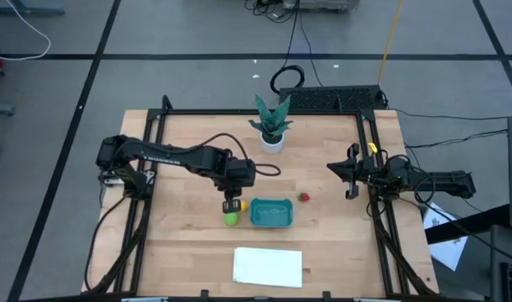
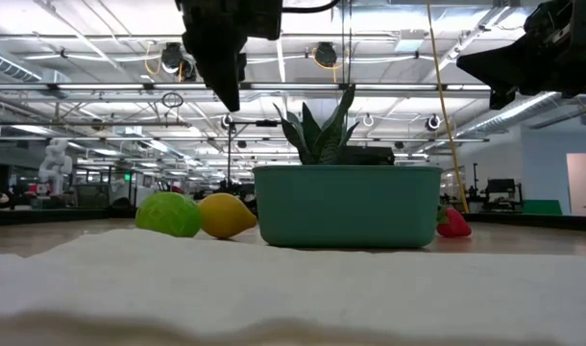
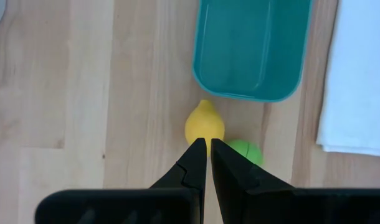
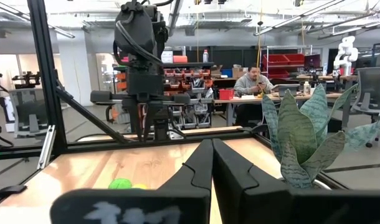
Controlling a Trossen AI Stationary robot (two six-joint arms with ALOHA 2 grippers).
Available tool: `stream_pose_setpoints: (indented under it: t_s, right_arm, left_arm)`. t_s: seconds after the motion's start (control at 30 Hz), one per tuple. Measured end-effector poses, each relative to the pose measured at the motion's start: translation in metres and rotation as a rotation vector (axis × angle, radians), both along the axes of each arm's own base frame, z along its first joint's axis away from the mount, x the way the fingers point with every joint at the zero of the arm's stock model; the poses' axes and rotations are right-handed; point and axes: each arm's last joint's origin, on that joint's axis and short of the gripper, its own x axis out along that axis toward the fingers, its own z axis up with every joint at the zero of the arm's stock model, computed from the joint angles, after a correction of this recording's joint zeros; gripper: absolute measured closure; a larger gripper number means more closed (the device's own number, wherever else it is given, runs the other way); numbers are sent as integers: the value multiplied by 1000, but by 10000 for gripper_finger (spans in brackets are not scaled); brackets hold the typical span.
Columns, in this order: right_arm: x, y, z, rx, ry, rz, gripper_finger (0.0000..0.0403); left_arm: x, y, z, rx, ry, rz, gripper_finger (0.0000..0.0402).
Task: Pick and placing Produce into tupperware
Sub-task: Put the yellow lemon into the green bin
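Note:
The yellow fruit (image 3: 204, 121) and the lime green one (image 3: 246, 150) lie side by side on the wooden table, just left of the teal tupperware (image 1: 271, 213). The small red fruit (image 1: 305, 197) rests on the table off the tub's far right corner. My left gripper (image 3: 209, 142) is shut and hovers straight above the yellow fruit (image 2: 224, 213); in the low view the left gripper (image 2: 226, 67) is well clear of it. My right gripper (image 1: 350, 172) waits shut near the table's right edge, raised above the tabletop.
A potted plant (image 1: 271, 126) in a white pot stands at the far middle of the table. A flat white sheet (image 1: 269, 266) lies near the front edge, below the tub. A black frame (image 1: 369, 159) borders the table. A person sits in the room beyond (image 4: 252, 81).

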Motion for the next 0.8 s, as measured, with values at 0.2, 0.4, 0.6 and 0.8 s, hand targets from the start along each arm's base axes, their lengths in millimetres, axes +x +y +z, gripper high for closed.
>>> stream_pose_setpoints:
  t_s: [0.2,0.4,0.6,0.8]
  right_arm:
    - [0,0,0,0,0,0,403]
    - [0,0,0,0,0,0,403]
    - [0,0,0,0,0,1,403]
    - [0,0,0,0,0,0,403]
  left_arm:
    - [0,0,0,2,2,-1,376]
    - [0,2,0,59,-1,29,376]
    - [0,3,0,119,-11,-51,376]
    - [1,2,0,73,-12,28,376]
